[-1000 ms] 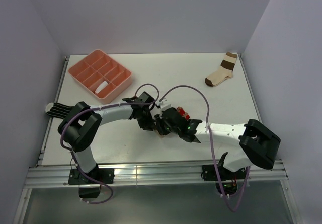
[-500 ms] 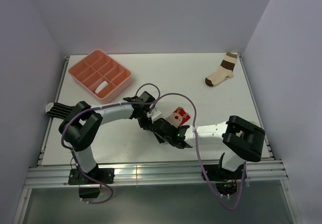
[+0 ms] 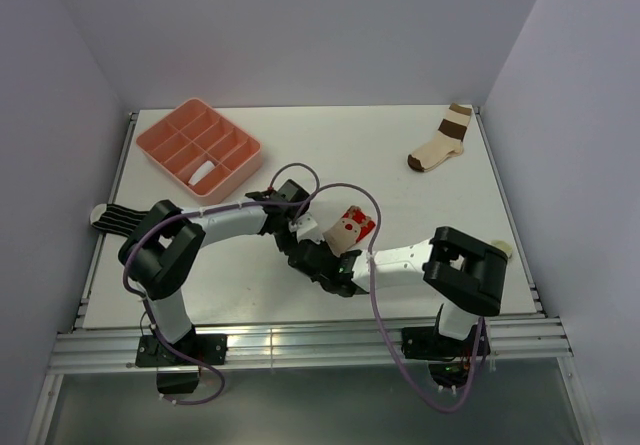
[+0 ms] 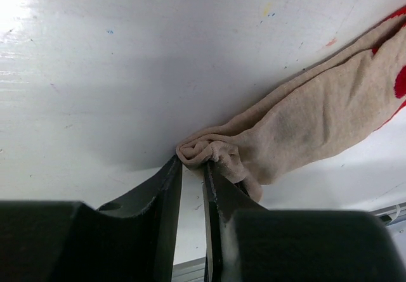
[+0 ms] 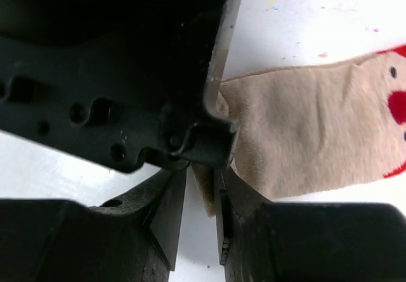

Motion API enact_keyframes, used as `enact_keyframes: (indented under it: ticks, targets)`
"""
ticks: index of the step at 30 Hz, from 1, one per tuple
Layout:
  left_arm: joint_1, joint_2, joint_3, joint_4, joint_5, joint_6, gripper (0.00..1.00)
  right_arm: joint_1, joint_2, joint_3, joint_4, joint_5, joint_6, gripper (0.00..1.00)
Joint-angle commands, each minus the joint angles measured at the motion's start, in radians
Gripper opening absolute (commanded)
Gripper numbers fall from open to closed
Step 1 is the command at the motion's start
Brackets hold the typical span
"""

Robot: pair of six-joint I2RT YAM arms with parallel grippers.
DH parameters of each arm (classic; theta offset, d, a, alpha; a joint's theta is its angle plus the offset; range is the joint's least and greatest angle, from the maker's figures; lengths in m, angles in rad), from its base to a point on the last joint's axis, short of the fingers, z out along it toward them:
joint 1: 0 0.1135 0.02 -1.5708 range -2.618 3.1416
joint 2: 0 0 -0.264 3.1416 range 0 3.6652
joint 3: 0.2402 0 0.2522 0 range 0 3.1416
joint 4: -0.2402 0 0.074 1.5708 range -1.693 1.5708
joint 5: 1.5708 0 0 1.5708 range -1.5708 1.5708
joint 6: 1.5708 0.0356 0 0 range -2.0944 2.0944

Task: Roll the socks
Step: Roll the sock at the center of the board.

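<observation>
Your soft tan fabric sock with the red end (image 3: pixel 350 228) lies mid-tabletop (image 3: pixel 400 155), towards the near edge. The left end effector (image 4: pixel 192 165) pinches its bunched tan end and the right end effector's fingers are still parted around it. It looks light and limp and will likely unroll easily, so grip the folded edge.

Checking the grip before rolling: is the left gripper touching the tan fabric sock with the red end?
Touching. The left wrist view shows the left gripper pinching the bunched end of the tan fabric sock between its fingers.
</observation>
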Motion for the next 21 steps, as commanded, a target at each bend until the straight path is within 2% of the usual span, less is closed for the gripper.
enact_keyframes:
  ticks: [1, 10, 15, 18, 19, 21]
  targets:
    - [-0.005, 0.035, -0.001, -0.069, -0.053, 0.036, 0.25, -0.004, 0.08, -0.006, -0.159, 0.078, 0.074, 0.29]
    - [0.081, -0.063, -0.116, -0.076, -0.073, 0.059, 0.25, 0.003, 0.1, 0.06, -0.11, -0.051, -0.007, 0.3]
    - [0.096, -0.063, -0.093, -0.067, -0.07, 0.067, 0.25, 0.016, 0.164, 0.112, -0.137, -0.014, -0.004, 0.31]
    - [0.098, -0.058, -0.071, -0.056, -0.073, 0.065, 0.25, 0.016, 0.204, 0.131, -0.151, 0.004, 0.005, 0.25]
    - [0.099, -0.066, -0.068, -0.047, -0.074, 0.061, 0.25, 0.016, 0.219, 0.137, -0.157, 0.004, 0.011, 0.15]
    - [0.104, -0.081, -0.068, -0.044, -0.082, 0.053, 0.27, 0.016, 0.264, 0.157, -0.165, 0.006, 0.013, 0.04]
